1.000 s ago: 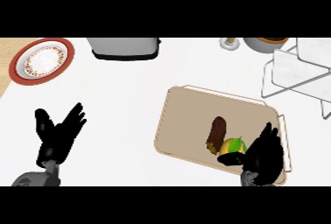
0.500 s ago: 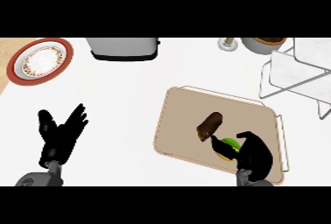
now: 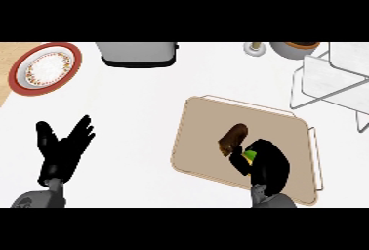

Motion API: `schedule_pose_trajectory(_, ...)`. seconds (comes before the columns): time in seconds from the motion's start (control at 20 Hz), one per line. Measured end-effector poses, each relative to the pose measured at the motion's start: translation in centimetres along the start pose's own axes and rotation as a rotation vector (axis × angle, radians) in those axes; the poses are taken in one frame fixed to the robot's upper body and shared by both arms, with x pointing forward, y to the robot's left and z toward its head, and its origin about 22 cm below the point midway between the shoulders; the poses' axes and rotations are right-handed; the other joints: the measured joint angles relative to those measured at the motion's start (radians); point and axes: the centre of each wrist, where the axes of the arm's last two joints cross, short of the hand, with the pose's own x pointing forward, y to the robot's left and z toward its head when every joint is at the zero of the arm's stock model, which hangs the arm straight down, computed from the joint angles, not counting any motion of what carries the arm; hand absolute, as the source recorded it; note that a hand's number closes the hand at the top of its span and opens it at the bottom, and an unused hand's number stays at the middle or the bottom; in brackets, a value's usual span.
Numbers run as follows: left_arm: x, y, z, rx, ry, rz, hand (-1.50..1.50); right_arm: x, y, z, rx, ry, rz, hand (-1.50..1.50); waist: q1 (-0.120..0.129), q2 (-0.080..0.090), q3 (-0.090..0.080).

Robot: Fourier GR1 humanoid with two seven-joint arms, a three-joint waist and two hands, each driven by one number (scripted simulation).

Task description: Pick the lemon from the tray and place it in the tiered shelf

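Fingers on my right hand (image 3: 268, 165) are curled down round the lemon (image 3: 249, 156), so it's mostly buried under the hand. All that shows of it is a small bright yellow-green patch with a smooth look, peeking out at the hand's upper left. It sits over the tray (image 3: 205, 124), roughly the middle of the near half, and I honestly can't tell if it's resting on the tray or a touch off it. A dark brown lump (image 3: 233, 138) lies right against the lemon's far-left side. The tray is plain beige with a thin raised rim. The shelf (image 3: 328, 78), white with a wire frame, stands off past the tray's far right corner, well apart from the lemon. My left hand (image 3: 65, 149) rests at lower left, fingers straight and spread, holding nothing.
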Motion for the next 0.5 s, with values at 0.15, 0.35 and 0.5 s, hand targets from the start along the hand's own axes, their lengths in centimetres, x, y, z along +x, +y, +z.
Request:
schedule_pose_trajectory(0.15, 0.2, -0.1, -0.2, 0.006, 0.002, -0.001, 0.0, 0.3, -1.6, -1.1, 0.058, -0.125, -0.005, 1.5, 0.001, 0.002, 0.003)
schedule_pose_trajectory(0.35, -0.2, 0.1, -0.1, 0.007, 0.004, -0.004, 0.0, 0.1, -4.6, -3.0, 0.173, -0.341, -0.023, 1.5, 0.002, 0.004, 0.005)
schedule_pose_trajectory(0.5, -0.6, -0.1, 0.2, 0.005, 0.005, -0.004, 0.0, 0.3, -8.1, -4.0, 0.161, -0.463, -0.063, 1.5, -0.002, 0.003, 0.005)
